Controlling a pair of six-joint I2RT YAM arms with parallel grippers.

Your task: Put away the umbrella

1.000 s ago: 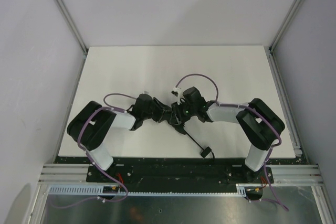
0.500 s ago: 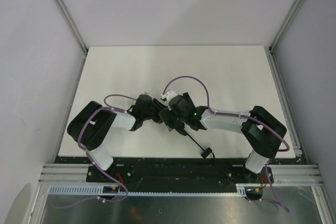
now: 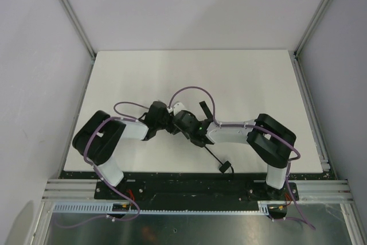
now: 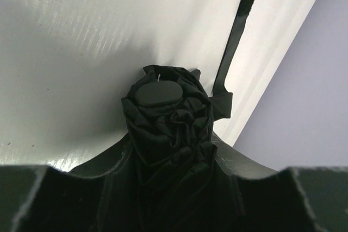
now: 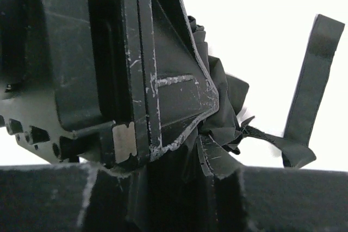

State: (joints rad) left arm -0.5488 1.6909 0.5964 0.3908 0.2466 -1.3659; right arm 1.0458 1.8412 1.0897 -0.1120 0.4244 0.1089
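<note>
The umbrella [image 4: 163,129] is folded, its black fabric bunched, and is held near the middle of the table. The left claw [image 3: 162,120] is clenched around the bundle below the cap, and the right claw [image 3: 186,125] grasps the fabric from the opposite side. The strap [image 4: 235,42] sticks out loose.

crumpled matt black cloth on the umbrella [image 4: 168,129], smooth glossy white top on the table [image 4: 70,36]
</note>
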